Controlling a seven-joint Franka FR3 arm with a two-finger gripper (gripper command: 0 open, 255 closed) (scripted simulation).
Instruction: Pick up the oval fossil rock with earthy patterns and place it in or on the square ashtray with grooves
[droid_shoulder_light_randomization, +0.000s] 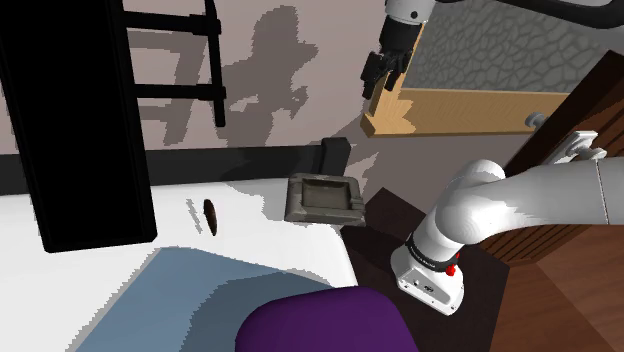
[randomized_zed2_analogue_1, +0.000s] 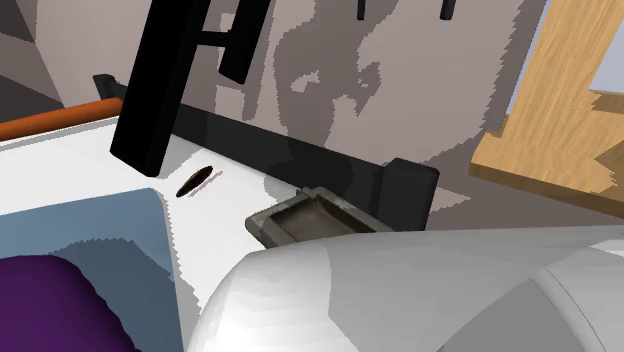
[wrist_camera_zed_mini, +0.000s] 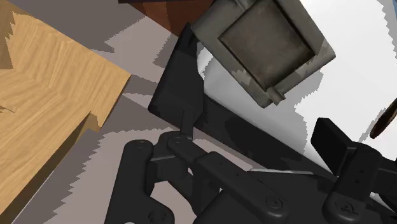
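Arm (droid_shoulder_light_randomization: 530, 195): smooth white rounded shells, with dark bands where the sections joined. A small red button (droid_shoulder_light_randomization: 452, 270) sat on one white end cap. Hand (droid_shoulder_light_randomization: 376, 85): all black and boxy; round screws (wrist_camera_zed_mini: 275, 202) were sunk in its body, and the fingers (wrist_camera_zed_mini: 329, 141) were square-tipped.

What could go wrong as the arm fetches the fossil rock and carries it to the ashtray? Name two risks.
First, the rock is small and thin, lying close to the tall black frame; the gripper, high up, might clip the frame or fumble the grasp. Second, the ashtray sits near the edge of the white surface, by a black block; a clumsy placement could nudge it off.
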